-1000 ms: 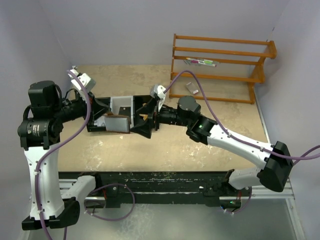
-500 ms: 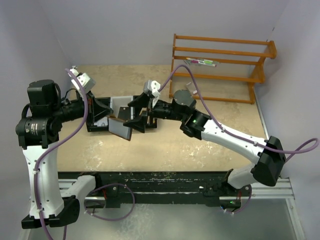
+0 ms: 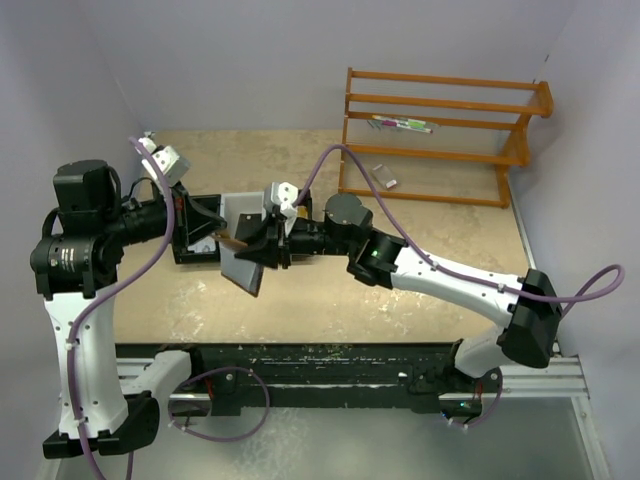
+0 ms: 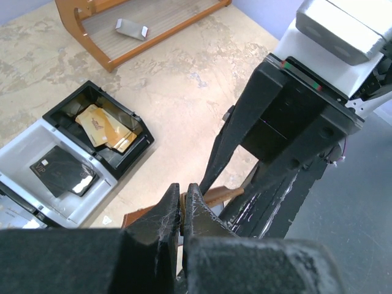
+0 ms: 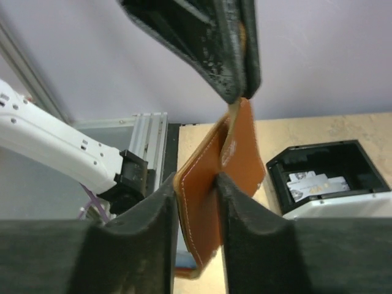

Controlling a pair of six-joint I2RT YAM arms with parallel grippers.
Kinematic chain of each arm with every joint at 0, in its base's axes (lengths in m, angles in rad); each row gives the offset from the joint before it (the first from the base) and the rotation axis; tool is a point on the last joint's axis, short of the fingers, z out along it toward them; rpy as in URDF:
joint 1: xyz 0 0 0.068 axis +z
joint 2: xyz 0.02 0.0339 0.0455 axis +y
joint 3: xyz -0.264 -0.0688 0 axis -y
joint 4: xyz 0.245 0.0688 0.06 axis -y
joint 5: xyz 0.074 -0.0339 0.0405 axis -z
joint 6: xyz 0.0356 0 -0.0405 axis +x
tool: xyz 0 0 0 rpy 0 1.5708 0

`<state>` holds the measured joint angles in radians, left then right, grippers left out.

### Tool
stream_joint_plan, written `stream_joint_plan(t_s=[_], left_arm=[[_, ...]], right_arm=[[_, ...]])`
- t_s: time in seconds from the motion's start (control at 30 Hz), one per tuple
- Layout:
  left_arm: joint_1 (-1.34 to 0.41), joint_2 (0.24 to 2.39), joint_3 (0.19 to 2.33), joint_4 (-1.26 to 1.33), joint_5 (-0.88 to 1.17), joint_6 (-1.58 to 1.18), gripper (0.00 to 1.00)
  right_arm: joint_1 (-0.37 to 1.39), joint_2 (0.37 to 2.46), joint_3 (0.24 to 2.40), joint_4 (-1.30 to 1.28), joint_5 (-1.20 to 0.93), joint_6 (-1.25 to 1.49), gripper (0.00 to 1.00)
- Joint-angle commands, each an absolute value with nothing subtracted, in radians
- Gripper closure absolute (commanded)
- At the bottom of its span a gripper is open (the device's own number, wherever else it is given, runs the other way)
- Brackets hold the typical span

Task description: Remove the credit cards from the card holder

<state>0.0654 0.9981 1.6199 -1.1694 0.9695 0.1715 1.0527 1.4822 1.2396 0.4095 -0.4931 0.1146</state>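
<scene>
The brown leather card holder hangs in the air between both grippers, just in front of the tray. My left gripper is shut on its thin top flap. In the right wrist view the left gripper pinches that flap from above. My right gripper has both fingers pressed against the holder's orange-brown body. From the top view it comes in from the right. A pale blue-grey face shows on the holder's underside; I cannot tell lining from credit cards.
A black-and-white tray lies behind the grippers, with orange-tan flat pieces in its black end compartment. An orange wooden rack stands at the back right, with pens on a shelf and a small packet at its foot.
My right gripper moved left to the card holder and its jaws closed onto the body. The holder tipped lower at its free end. The left arm stayed put.
</scene>
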Motion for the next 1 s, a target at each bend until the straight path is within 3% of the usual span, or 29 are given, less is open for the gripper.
stream_joint_plan(t_s=[0.0, 0.03, 0.13, 0.17, 0.23, 0.3, 0.73, 0.97], left_arm=[[0.071, 0.984, 1.669, -1.144, 1.006, 0.158, 1.00], [0.071, 0.983, 1.669, -1.144, 1.003, 0.157, 1.00], [0.071, 0.976, 1.664, -1.142, 0.999, 0.158, 0.98], [0.071, 0.977, 1.662, -1.145, 0.999, 0.160, 0.84], [0.071, 0.984, 1.664, -1.176, 1.022, 0.190, 0.33], [0.071, 0.990, 1.661, -1.217, 1.047, 0.232, 0.03], [0.071, 0.906, 1.514, -1.311, 1.110, 0.485, 0.01], [0.071, 0.897, 1.453, -1.238, 1.091, 0.440, 0.25]], right_arm=[[1.049, 1.468, 1.263, 0.478, -0.443, 0.158, 0.91], [1.049, 1.470, 1.264, 0.482, -0.441, 0.180, 1.00], [1.048, 1.477, 1.274, 0.462, -0.469, 0.238, 1.00], [1.047, 1.477, 1.279, 0.451, -0.484, 0.248, 1.00], [1.040, 1.472, 1.286, 0.425, -0.499, 0.256, 1.00], [1.025, 1.464, 1.287, 0.416, -0.550, 0.267, 1.00], [0.853, 1.504, 1.392, 0.392, -0.928, 0.452, 1.00], [0.853, 1.570, 1.478, 0.408, -1.011, 0.524, 1.00]])
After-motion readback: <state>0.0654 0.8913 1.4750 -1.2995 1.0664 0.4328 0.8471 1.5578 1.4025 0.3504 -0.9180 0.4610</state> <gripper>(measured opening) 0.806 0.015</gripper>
